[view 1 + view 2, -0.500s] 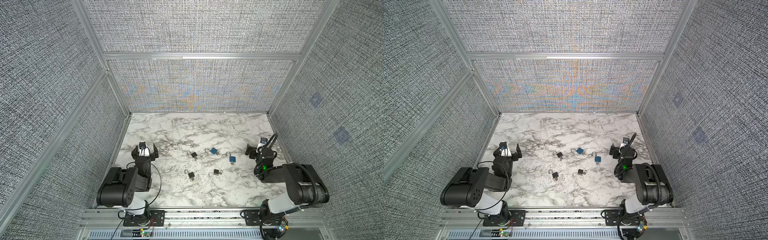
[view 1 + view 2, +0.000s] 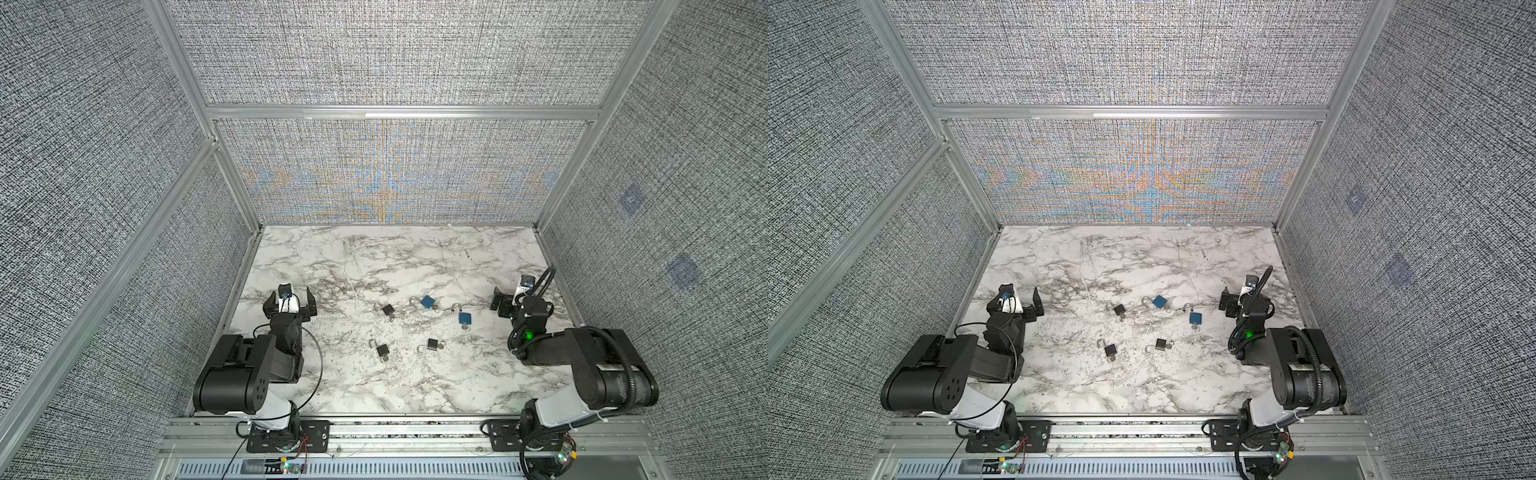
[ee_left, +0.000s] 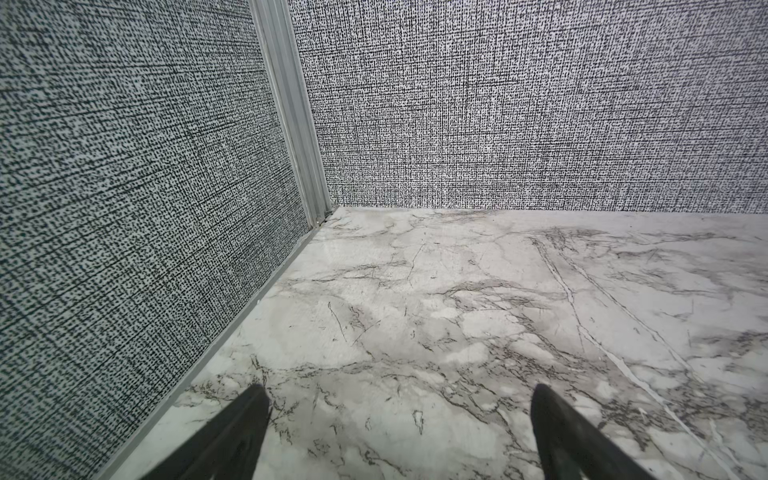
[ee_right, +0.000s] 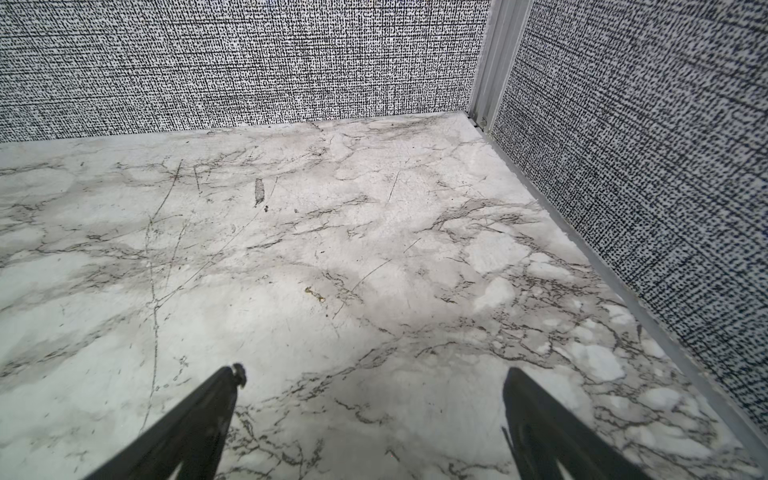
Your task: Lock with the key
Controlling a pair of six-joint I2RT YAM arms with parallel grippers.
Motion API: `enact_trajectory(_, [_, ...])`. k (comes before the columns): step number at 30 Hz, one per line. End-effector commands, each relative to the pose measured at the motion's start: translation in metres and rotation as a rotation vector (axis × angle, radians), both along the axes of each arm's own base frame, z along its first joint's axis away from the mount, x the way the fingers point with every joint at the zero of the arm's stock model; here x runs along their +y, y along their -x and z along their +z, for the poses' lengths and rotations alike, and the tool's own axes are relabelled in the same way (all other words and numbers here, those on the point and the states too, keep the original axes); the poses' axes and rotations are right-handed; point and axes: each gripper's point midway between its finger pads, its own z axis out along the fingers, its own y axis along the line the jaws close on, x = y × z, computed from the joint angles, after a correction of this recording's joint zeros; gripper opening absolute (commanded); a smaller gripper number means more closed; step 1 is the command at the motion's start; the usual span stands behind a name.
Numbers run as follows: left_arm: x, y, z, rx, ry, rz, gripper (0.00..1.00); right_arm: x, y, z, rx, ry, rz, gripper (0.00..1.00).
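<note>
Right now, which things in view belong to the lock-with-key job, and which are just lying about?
Job:
- black padlocks, three, shackles look open
- blue padlocks, two, shackles look open
- left gripper and right gripper, both open and empty

Lying about:
- yellowish speck on the marble table

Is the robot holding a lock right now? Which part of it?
No, nothing. Both the left gripper and right gripper are open and empty; the locks lie on the table.
</note>
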Motion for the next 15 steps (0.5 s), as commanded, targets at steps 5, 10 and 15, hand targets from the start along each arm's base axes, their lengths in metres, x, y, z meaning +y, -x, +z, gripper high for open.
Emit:
enact_trajectory(5, [0.0002, -0.0014, 0.0062, -0.025, 0.004, 0.001, 0.99, -0.0008, -0.0032, 0.0069, -0.026, 0.002, -0.002, 0.99])
enact_trajectory(10, [0.0003, -0.0017, 0.0066, -0.026, 0.005, 0.001, 0.99, -0.0007, -0.0032, 0.0076, -0.028, 0.004, -0.002, 0.99])
enact_trajectory(15, [-0.0002, -0.0009, 0.0065, -0.027, 0.005, 0.000, 0.99, -0.0007, -0.0023, 0.0070, -0.028, 0.002, -0.003, 0.99])
